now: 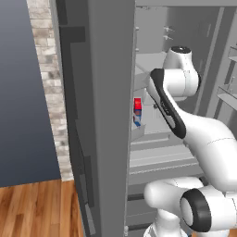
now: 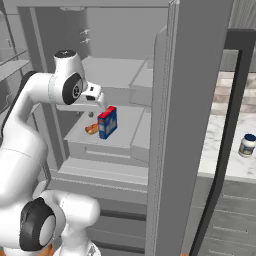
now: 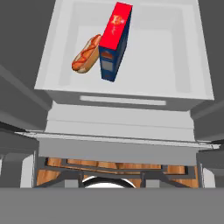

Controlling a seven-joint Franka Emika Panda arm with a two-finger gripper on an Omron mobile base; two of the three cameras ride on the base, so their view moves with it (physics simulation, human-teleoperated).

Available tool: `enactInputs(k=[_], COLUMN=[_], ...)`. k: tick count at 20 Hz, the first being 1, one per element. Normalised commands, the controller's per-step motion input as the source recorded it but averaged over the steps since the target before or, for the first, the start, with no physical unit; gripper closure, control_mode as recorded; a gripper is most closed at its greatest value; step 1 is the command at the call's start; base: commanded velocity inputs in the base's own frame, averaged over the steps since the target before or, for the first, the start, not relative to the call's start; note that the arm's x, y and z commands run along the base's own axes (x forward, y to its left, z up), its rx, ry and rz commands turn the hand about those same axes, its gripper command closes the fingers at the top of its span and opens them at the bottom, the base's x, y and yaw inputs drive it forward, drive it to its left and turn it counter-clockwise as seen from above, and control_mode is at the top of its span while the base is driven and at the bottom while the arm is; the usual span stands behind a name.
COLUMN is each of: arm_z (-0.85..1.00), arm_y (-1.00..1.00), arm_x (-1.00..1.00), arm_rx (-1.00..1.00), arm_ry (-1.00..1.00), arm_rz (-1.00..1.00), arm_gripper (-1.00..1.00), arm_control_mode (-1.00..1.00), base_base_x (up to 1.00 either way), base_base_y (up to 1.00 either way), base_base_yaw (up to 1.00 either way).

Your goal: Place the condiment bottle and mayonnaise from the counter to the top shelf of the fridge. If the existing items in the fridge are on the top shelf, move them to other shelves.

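Gripper (image 2: pixel 102 103) open, empty, above pack (image 2: pixel 107 122) and hot dog (image 2: pixel 92 129) on fridge (image 2: pixel 192 90) shelf (image 2: pixel 127 122). Mayonnaise (image 2: pixel 247 145) on counter (image 2: pixel 225 150).

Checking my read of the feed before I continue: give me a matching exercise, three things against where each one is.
Things:
1. mayonnaise
2. red and blue pack
3. hot dog

Places:
A. lying on a fridge shelf beside the pack
B. on the marble counter, outside the fridge
C. standing upright on a fridge shelf

Pairs: 1-B, 2-C, 3-A
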Motion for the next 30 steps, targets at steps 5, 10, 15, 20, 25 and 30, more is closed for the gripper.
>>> enactInputs(k=[5,10,15,20,25,30], arm_z=[0.00,0.00,0.00,0.00,0.00,0.00], arm_y=[0.00,0.00,0.00,-0.01,0.00,0.00], arm_x=[-0.34,-0.91,-0.97,-0.94,-0.56,-0.23], arm_rx=[0.00,0.00,0.00,0.00,0.00,0.00], arm_ry=[0.00,0.00,0.00,0.00,0.00,-0.01], arm_rz=[0.00,0.03,0.03,0.02,0.01,0.00], arm_gripper=[-1.00,-1.00,-1.00,-1.00,-1.00,-1.00], arm_control_mode=[-1.00,-1.00,-1.00,-1.00,-1.00,-1.00], base_base_x=[0.00,0.00,0.00,0.00,0.00,0.00], base_base_y=[0.00,0.00,0.00,0.00,0.00,0.00], base_base_yaw=[0.00,0.00,0.00,0.00,0.00,0.00])
